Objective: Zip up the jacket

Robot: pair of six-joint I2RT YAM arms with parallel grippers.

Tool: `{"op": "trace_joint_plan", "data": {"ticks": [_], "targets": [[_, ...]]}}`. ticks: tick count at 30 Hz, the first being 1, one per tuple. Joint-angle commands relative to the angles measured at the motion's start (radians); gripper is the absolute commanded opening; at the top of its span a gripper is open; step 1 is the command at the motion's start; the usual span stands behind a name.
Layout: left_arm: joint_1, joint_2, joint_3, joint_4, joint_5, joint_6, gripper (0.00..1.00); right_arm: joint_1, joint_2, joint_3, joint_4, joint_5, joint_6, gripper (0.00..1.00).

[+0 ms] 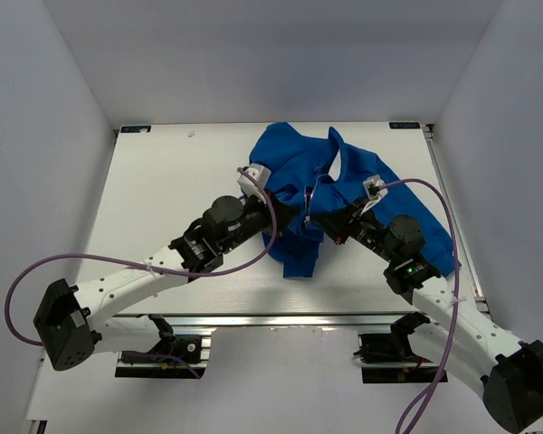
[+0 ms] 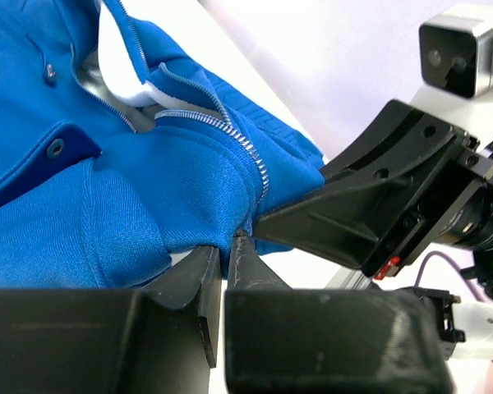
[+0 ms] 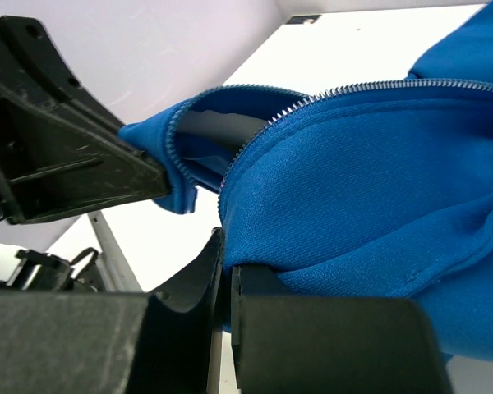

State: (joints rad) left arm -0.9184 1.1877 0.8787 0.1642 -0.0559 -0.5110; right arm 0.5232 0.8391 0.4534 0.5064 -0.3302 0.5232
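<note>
At the jacket (image 1: 353, 176) zipper, inward-angled left hand (image 2: 228, 246) and right hand (image 3: 227, 258) pinch fabric.

Seen from above and behind me. The white tabletop (image 1: 163, 190) is a rectangle filling the middle of the field. Pale grey panels enclose it: the back wall (image 1: 271, 54) at 12 o'clock, one side wall (image 1: 36, 136) at 9 o'clock and a second side wall (image 1: 516, 117) at 3 o'clock. A small black label (image 1: 136, 129) sits at the far corner at 11 o'clock, and a second black label (image 1: 404, 125) at 1 o'clock. A tiny white speck (image 1: 191, 134) lies near the 11 o'clock label. A silver metal rail (image 1: 281, 319) runs along the near edge at 6 o'clock.
</note>
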Motion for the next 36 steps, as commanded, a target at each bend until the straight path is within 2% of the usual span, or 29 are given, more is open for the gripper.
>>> {"op": "trace_joint_plan", "data": {"ticks": [1, 22, 29, 36], "targets": [[-0.002, -0.023, -0.004, 0.09, -0.004, -0.026, 0.0, -0.002, -0.017, 0.014, 0.124, -0.046, 0.027, 0.0], [-0.002, 0.021, 0.017, 0.097, 0.008, -0.03, 0.0, -0.003, -0.066, -0.001, 0.132, -0.01, 0.049, 0.0], [-0.002, 0.018, 0.008, 0.119, 0.036, -0.038, 0.0, -0.003, -0.077, -0.005, 0.098, 0.083, 0.09, 0.0], [-0.002, 0.015, -0.001, 0.138, 0.041, -0.047, 0.0, -0.002, -0.08, -0.002, 0.072, 0.077, 0.083, 0.0]]}}
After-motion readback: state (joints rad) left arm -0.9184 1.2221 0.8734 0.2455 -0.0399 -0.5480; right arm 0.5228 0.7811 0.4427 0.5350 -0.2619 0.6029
